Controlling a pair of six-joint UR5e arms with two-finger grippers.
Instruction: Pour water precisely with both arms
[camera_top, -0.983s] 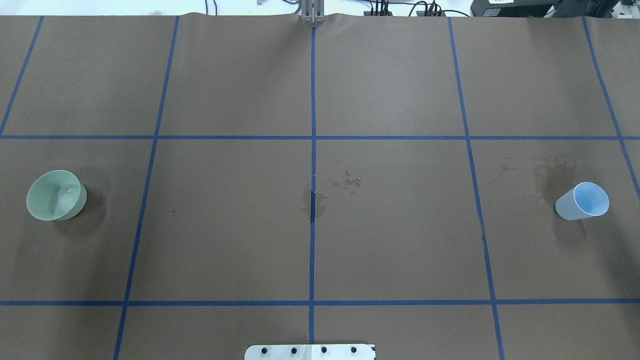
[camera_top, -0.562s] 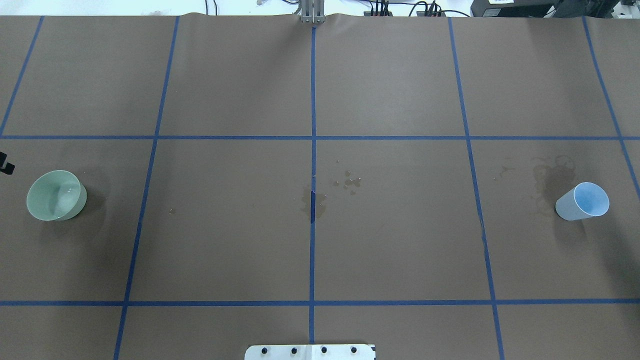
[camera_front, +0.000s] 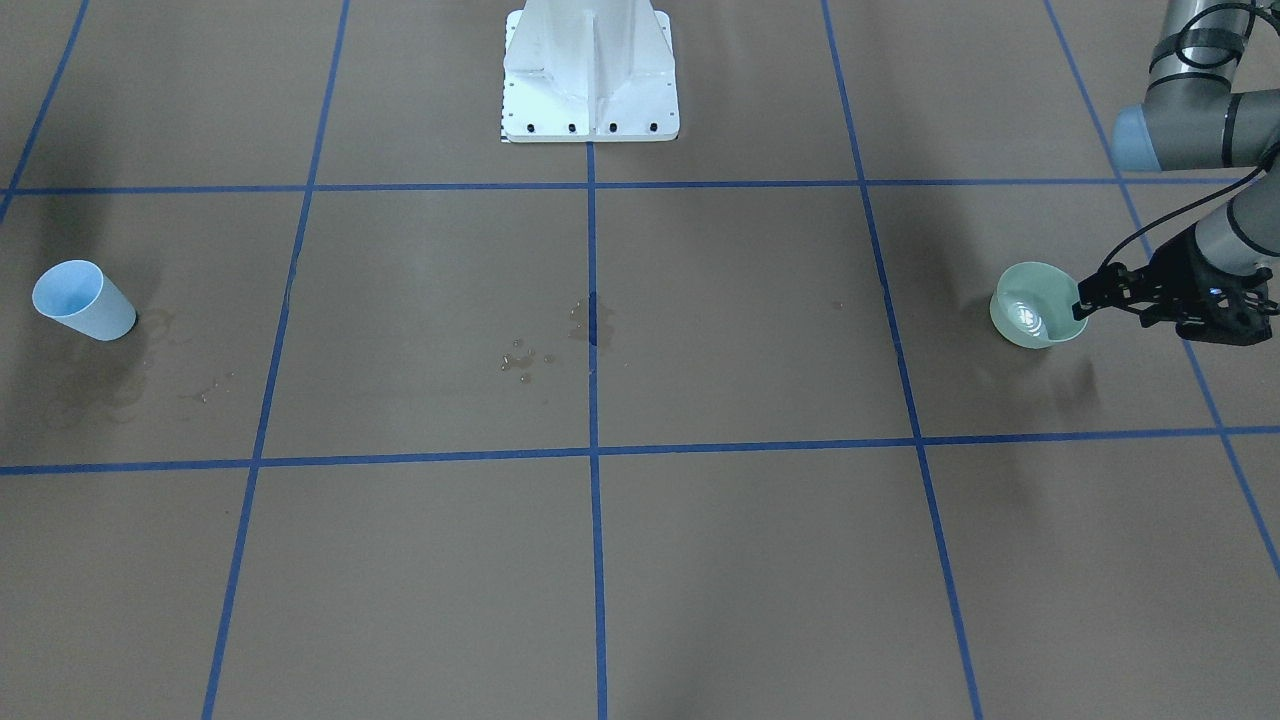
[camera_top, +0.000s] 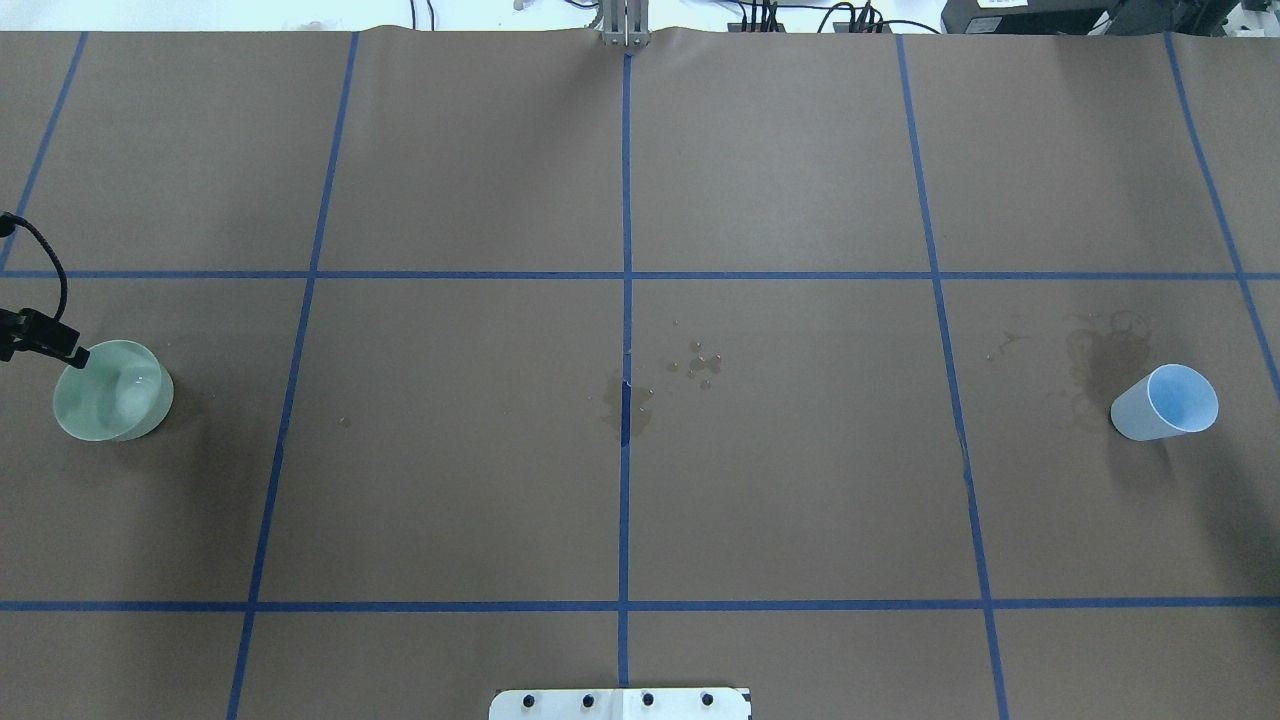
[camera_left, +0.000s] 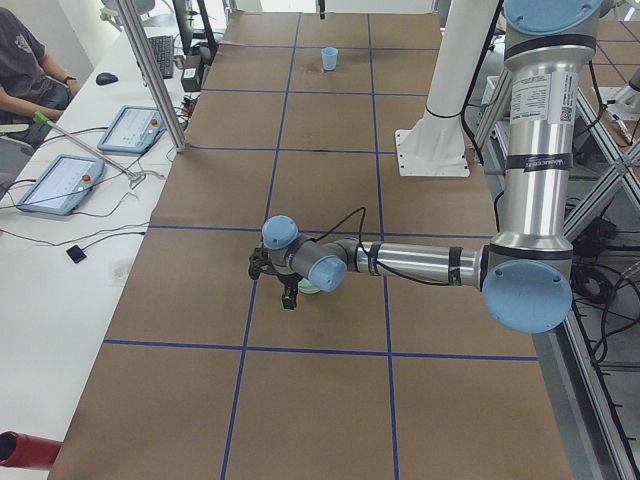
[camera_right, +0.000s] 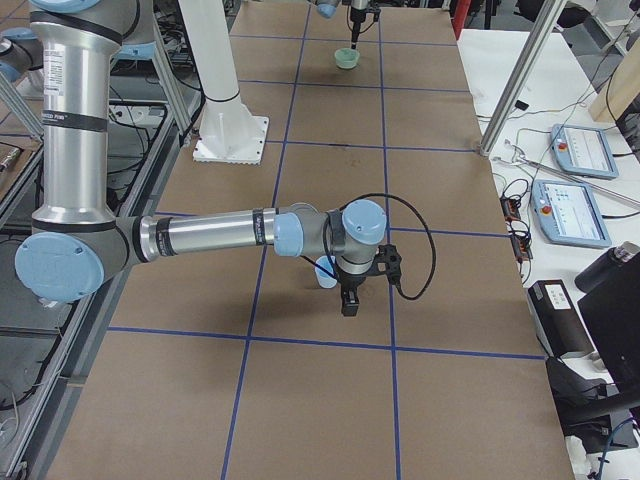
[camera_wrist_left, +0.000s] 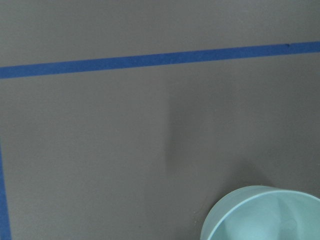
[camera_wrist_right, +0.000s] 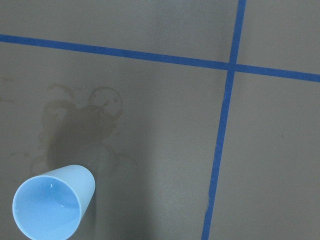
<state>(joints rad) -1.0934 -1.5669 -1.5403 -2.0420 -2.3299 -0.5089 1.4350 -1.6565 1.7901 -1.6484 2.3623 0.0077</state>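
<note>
Brown worktop (camera_top: 780, 480) with blue tape grid (camera_top: 625, 500), two vessels, two claws.
Logged left claw (camera_front: 1092, 292) with fingers apart at rim of green bowl (camera_front: 1035, 340); found water (camera_front: 1020, 312) glinting inside it. Saw right claw (camera_right: 352, 298) near blue cup (camera_top: 1165, 402) at opposite end; it was open and empty.

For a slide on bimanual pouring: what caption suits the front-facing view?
Left gripper at the green bowl, water glinting inside; blue cup far across the table.
</note>
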